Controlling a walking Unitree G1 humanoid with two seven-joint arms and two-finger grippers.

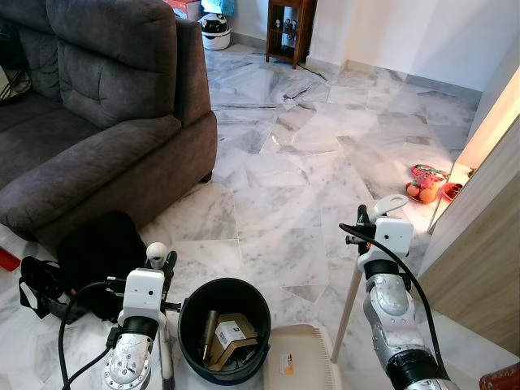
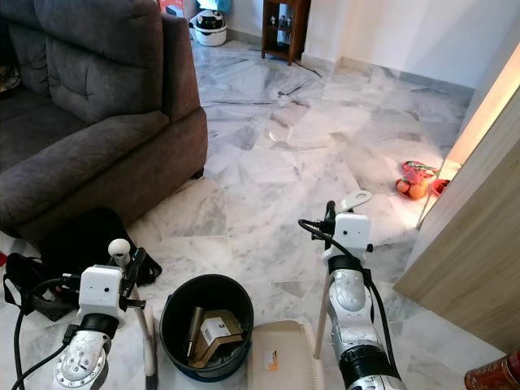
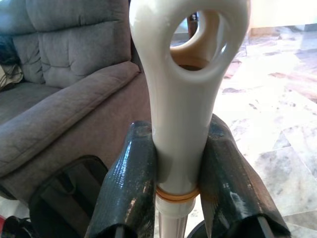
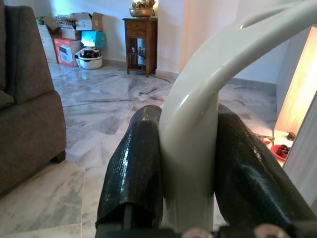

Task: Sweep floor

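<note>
My left gripper [image 1: 162, 264] is shut on a white handle [image 3: 184, 99] with a loop at its top, at the lower left in the left eye view. Its grey pole [image 1: 166, 357] runs down beside a black bucket [image 1: 188, 313] holding cardboard scraps. On the right, my right gripper [image 1: 370, 231] is shut on a second white looped handle [image 1: 383, 205]. That handle's pale pole [image 1: 348, 313] slants down toward a cream dustpan [image 1: 302, 357] at the bottom edge. In each wrist view the handle sits clamped between both black fingers [image 4: 136, 163]. The marble floor [image 1: 325, 154] stretches ahead.
A dark grey sofa [image 1: 97, 122] fills the left, with a black bag [image 1: 89, 256] on the floor at its foot. A wooden panel [image 1: 479, 244] stands close on the right. Fruit and red dishes [image 1: 424, 188] lie by it. A wooden side table [image 1: 288, 28] stands far back.
</note>
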